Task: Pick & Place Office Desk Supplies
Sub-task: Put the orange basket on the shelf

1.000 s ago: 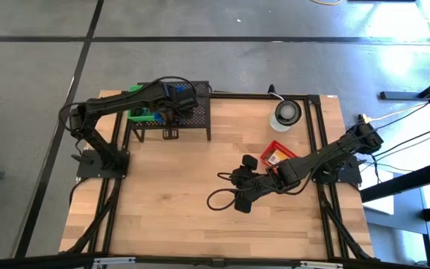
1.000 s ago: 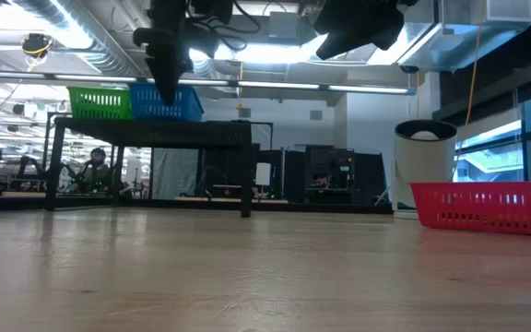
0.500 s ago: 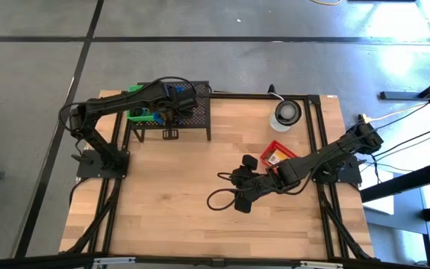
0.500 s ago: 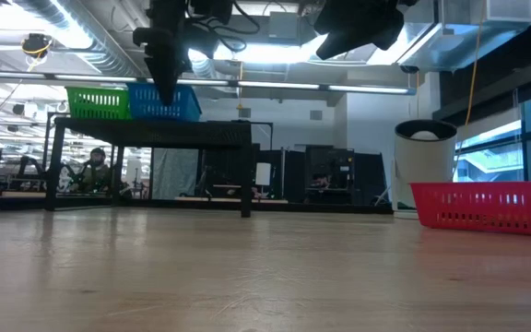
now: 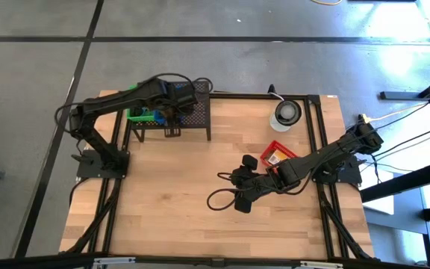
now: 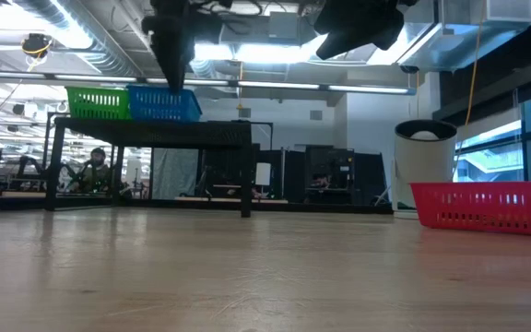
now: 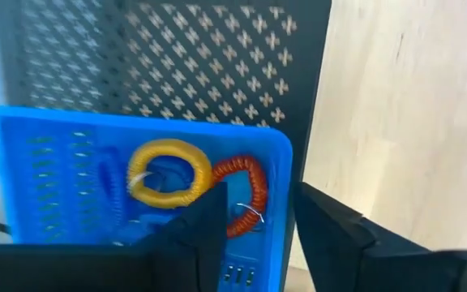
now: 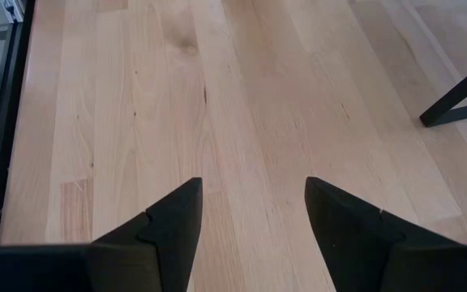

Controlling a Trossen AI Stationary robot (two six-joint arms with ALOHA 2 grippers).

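Note:
A blue basket [image 7: 71,178] stands beside a green basket [image 6: 98,101] on the black mesh rack [image 5: 192,116] at the table's far left. In the blue basket lie a yellow coiled loop [image 7: 169,172] and a red coiled loop [image 7: 246,195] with a metal ring. My left gripper [image 7: 259,199] hangs open above the basket's end, its fingers pointing down and clear of the loops. My right gripper [image 8: 254,199] stands open over bare wood near the table's middle [image 5: 239,188], with nothing between its fingers.
A red basket [image 5: 281,152] holding a yellow-orange packet [image 5: 273,158] sits at the right. A round white and grey object [image 5: 286,113] stands behind it at the far right. One rack leg [image 8: 460,101] shows ahead of my right gripper. Bare wood fills the near half.
My left gripper has risen a little above the blue basket and shifted slightly toward the table's far edge. My right arm has kept still.

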